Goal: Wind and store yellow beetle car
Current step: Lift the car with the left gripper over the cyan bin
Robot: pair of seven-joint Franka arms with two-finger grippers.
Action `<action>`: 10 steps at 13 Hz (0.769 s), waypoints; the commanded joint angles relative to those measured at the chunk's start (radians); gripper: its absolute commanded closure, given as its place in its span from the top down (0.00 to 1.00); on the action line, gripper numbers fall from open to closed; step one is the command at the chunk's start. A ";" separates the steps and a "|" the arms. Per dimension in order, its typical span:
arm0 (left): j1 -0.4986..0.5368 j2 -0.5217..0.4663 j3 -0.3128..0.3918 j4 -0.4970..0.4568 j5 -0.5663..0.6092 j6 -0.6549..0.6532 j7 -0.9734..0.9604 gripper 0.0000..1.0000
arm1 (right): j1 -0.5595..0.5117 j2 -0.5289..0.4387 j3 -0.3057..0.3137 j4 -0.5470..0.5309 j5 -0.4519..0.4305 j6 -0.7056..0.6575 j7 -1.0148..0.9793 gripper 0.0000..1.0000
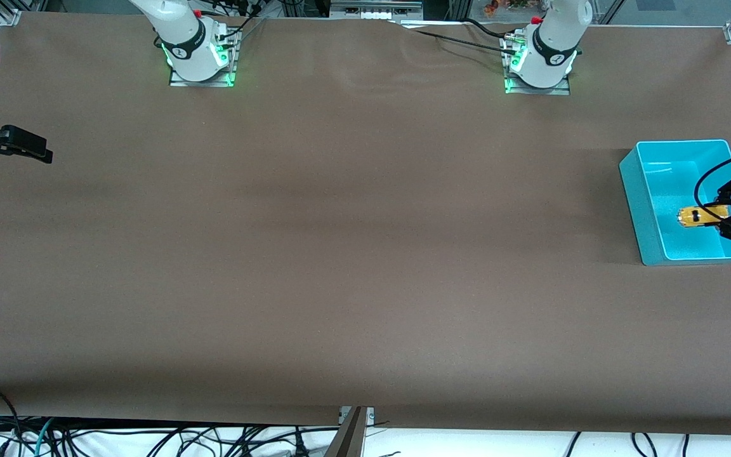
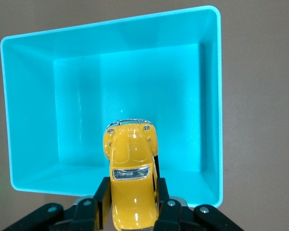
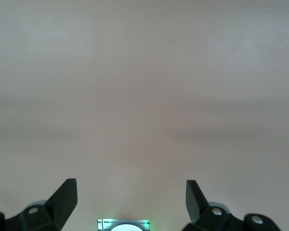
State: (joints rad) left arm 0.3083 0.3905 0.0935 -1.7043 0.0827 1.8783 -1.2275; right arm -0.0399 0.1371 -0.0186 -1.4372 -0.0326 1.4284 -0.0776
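Car (image 2: 132,173) is pinched by its sides in the left pincer (image 2: 132,204), nose out, hanging over the open bin (image 1: 641,209) near the table (image 1: 340,254) edge at the left arm's end. Storing looks to be the step in hand; next, I judge, the pincer must lower and let go so the car lands inside the walls. The right pincer (image 3: 131,195) waits with fingers spread over the table's right-arm edge. The car's wheels and any winding part are hidden, so whether it is wound cannot be told.
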 commanded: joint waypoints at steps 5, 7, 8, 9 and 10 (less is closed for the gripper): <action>0.040 -0.016 -0.014 -0.173 0.022 0.171 0.014 0.00 | -0.006 -0.010 0.002 0.001 0.007 -0.005 0.012 1.00; 0.049 -0.054 -0.012 -0.283 0.032 0.273 0.025 0.00 | -0.006 -0.010 0.002 0.001 0.007 -0.005 0.012 1.00; 0.082 -0.080 -0.014 -0.332 0.032 0.306 0.052 0.00 | -0.006 -0.010 0.002 0.001 0.008 -0.005 0.013 1.00; 0.092 -0.097 -0.014 -0.365 0.032 0.320 0.077 0.00 | -0.006 -0.010 0.002 0.001 0.008 -0.005 0.013 1.00; 0.092 -0.105 -0.014 -0.386 0.032 0.329 0.080 0.00 | -0.006 -0.010 0.002 0.001 0.007 -0.005 0.013 1.00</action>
State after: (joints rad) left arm 0.3736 0.3675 0.0927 -1.9996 0.0836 2.1786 -1.1833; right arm -0.0400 0.1370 -0.0187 -1.4372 -0.0326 1.4285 -0.0770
